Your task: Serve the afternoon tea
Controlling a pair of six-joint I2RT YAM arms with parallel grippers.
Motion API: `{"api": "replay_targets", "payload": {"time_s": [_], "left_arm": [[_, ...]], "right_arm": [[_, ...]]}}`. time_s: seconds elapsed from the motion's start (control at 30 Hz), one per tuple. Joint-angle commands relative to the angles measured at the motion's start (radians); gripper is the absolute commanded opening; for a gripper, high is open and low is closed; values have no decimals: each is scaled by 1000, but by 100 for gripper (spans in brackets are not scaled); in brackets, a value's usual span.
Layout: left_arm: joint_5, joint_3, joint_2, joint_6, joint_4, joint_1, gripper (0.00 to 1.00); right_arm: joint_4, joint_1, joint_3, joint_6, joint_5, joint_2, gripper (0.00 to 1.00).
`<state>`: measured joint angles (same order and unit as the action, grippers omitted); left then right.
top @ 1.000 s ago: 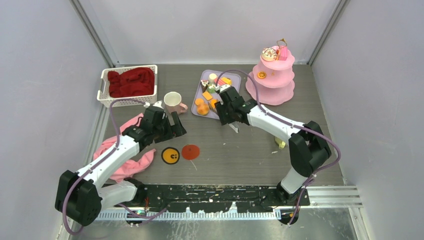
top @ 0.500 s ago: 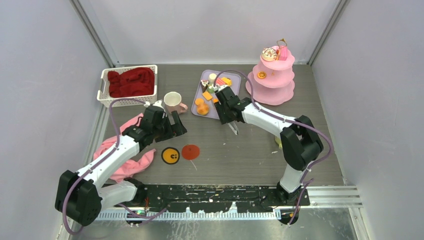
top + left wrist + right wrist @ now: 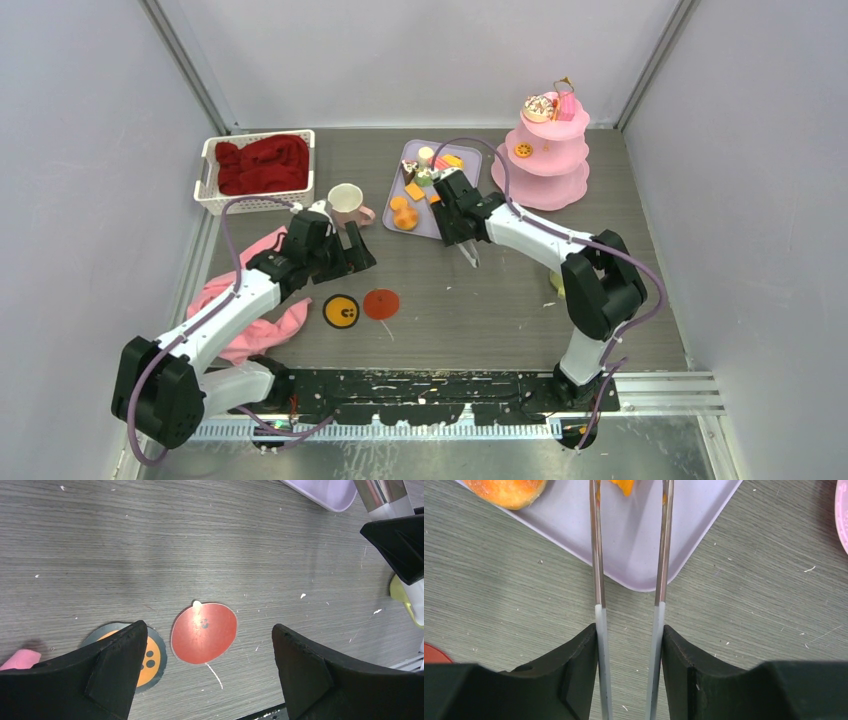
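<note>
Jaws of right gripper (image 3: pixel 629 639) pinch long metal tweezers (image 3: pixel 597 555) pointing 12 o'clock over a lilac plastic tray (image 3: pixel 631 540); left gripper (image 3: pixel 207 627) gapes above a red round disc (image 3: pixel 204 640).

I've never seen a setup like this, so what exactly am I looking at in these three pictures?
Two white robot arms are bolted to a grey table. The wide picture looks down from above; the other two come from cameras on each wrist. The left gripper is open and empty; its camera shows a red round coaster. The right gripper clamps long metal tweezers reaching over a lilac tray of toy cakes. Nearby: a cream mug, a pink three-tier stand, a white basket of red cloth, a pink cloth.
</note>
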<state>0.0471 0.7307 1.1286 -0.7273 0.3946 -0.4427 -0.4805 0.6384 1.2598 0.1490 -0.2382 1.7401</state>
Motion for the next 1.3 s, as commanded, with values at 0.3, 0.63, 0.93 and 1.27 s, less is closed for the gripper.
{"api": "replay_targets", "payload": {"time_s": [0.3, 0.63, 0.93, 1.27], "left_arm": [[7, 10, -7, -3, -51, 6, 94], [11, 5, 0, -2, -56, 6, 94], [12, 9, -2, 0, -51, 6, 94], [25, 10, 4, -1, -61, 5, 94]], "right_arm": [[9, -5, 66, 2, -26, -64, 22], [13, -107, 14, 19, 89, -229, 20], [8, -151, -8, 26, 118, -272, 19], [-11, -211, -57, 49, 85, -392, 19]]}}
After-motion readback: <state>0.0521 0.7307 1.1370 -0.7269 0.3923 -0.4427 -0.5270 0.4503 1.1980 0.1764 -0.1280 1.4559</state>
